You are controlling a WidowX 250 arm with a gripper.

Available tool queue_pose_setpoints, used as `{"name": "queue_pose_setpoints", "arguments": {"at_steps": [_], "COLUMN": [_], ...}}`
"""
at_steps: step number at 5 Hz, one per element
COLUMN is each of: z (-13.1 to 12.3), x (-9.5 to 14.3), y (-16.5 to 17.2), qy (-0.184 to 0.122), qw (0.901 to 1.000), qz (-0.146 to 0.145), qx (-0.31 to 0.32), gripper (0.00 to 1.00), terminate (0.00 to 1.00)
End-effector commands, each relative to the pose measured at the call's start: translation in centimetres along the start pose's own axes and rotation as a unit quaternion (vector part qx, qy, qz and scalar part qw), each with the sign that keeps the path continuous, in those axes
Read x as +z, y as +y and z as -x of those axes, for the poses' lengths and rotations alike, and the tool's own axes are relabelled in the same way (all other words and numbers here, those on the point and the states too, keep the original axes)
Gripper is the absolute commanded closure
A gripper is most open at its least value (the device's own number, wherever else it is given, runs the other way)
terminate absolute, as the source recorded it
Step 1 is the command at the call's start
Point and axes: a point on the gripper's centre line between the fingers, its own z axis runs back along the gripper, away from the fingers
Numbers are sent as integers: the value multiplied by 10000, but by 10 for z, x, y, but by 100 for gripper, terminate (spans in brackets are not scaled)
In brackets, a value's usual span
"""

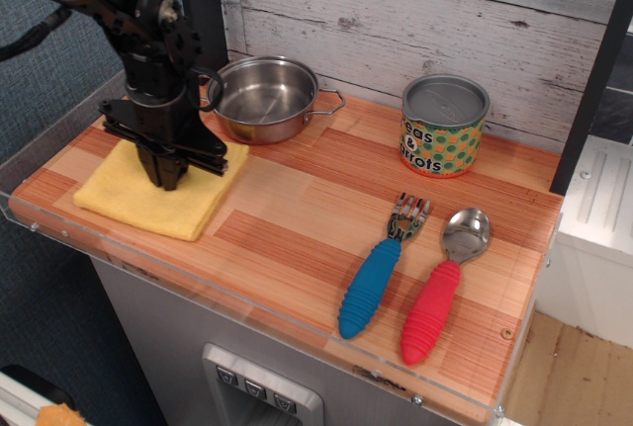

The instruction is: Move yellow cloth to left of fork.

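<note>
The yellow cloth (148, 199) lies flat on the left part of the wooden counter. My gripper (168, 181) points straight down and is shut on the cloth near its middle. The fork (381, 263), with a blue ribbed handle, lies at the front right, well to the right of the cloth, tines pointing back. The fingertips are pressed into the cloth and partly hidden by it.
A steel pot (265, 98) stands right behind the cloth, close to my arm. A green dotted can (443, 125) stands at the back right. A red-handled spoon (443, 283) lies right of the fork. A clear rim (198, 283) edges the counter front.
</note>
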Motion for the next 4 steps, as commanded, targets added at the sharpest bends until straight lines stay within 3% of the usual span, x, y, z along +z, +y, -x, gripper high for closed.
{"name": "queue_pose_setpoints", "arguments": {"at_steps": [1, 4], "z": [-2, 0], "x": [14, 22], "y": [-36, -78], "qy": [-147, 24], "qw": [9994, 9991], "qz": [71, 163], "qx": [-302, -400], "gripper": [100, 100], "terminate": [0, 0]}}
